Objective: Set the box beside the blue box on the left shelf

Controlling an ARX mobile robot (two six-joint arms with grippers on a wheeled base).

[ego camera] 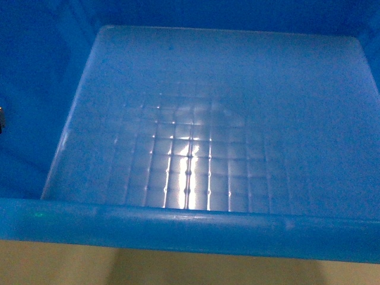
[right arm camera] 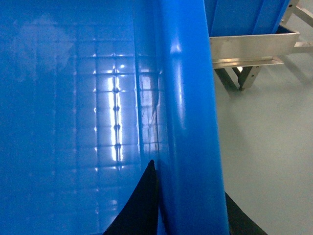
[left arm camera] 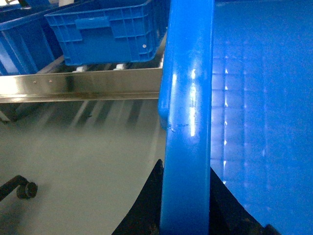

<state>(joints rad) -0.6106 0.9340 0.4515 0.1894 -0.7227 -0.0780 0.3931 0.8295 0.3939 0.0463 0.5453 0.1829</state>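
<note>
The box (ego camera: 208, 119), a bright blue crate with a grid-embossed floor, fills the head view, its near rim (ego camera: 178, 228) across the bottom. My left gripper (left arm camera: 185, 166) is shut on the box's left rim (left arm camera: 188, 98), one black finger on each side of it. On the opposite rim (right arm camera: 188, 98) my right gripper (right arm camera: 188, 178) is shut the same way. Another blue box (left arm camera: 107, 34) with ribbed walls rests on the left shelf, behind its shiny front metal rail (left arm camera: 78, 85). The held box's rim reaches up to that rail in the left wrist view.
A further blue crate (left arm camera: 19, 44) sits at the far left of the shelf. A black caster (left arm camera: 24, 188) stands on the grey floor (left arm camera: 73, 147) below. In the right wrist view a metal rack bracket (right arm camera: 249, 46) carries a blue crate (right arm camera: 244, 14).
</note>
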